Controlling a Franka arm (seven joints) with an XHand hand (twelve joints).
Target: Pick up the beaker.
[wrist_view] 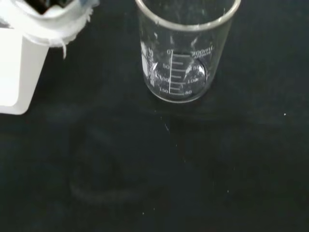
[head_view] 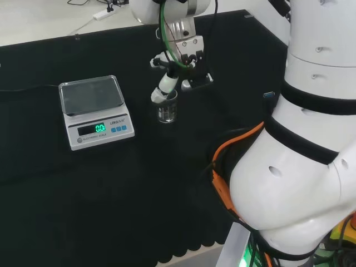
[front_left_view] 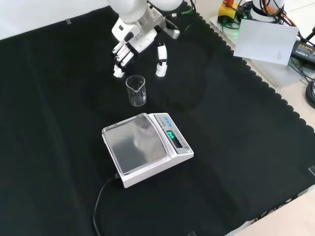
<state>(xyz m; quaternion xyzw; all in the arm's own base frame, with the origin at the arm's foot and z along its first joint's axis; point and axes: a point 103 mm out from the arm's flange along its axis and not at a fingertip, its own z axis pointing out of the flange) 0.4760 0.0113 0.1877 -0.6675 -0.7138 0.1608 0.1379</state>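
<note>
My hand (front_left_view: 139, 42) hangs spread and holds nothing, fingers (front_left_view: 119, 59) and thumb (front_left_view: 161, 66) apart. In the front view the beaker (front_left_view: 136, 90) stands upright on the bench (front_left_view: 236, 147), at six o'clock from my hand, just below the gap between fingers and thumb, not touched. Its long axis is vertical. The scale (front_left_view: 145, 147) lies further on at six o'clock. I judge that the grasp calls for a straight descent.
</note>
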